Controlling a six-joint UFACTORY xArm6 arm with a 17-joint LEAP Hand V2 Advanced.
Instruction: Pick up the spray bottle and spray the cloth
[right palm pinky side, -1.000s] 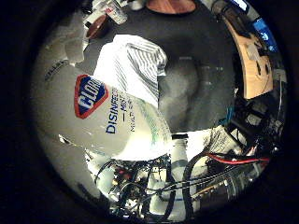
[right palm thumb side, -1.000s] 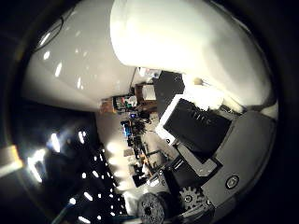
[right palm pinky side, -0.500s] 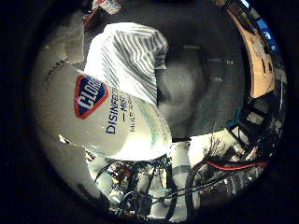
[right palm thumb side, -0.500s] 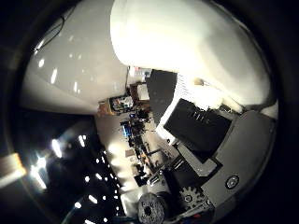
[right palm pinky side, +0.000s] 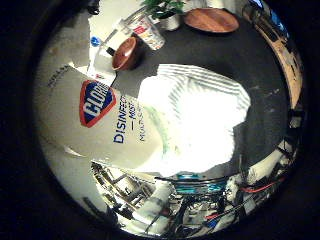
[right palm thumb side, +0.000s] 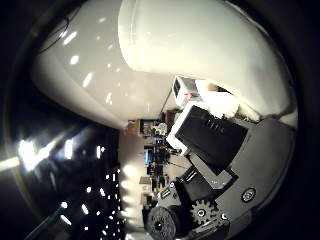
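the hand has its fingers curled round the white spray bottle, close against the palm. the striped cloth lies on the dark table below the hand.

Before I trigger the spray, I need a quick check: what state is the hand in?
Right hand: shut on the spray bottle, which sits close against the palm, above the striped cloth.

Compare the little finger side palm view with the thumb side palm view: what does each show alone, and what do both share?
Only the little finger side view shows the striped cloth on the dark table, a wooden bowl, a round wooden board and a potted plant. Only the thumb side view shows the hand. Both share the white spray bottle, close to the palm.
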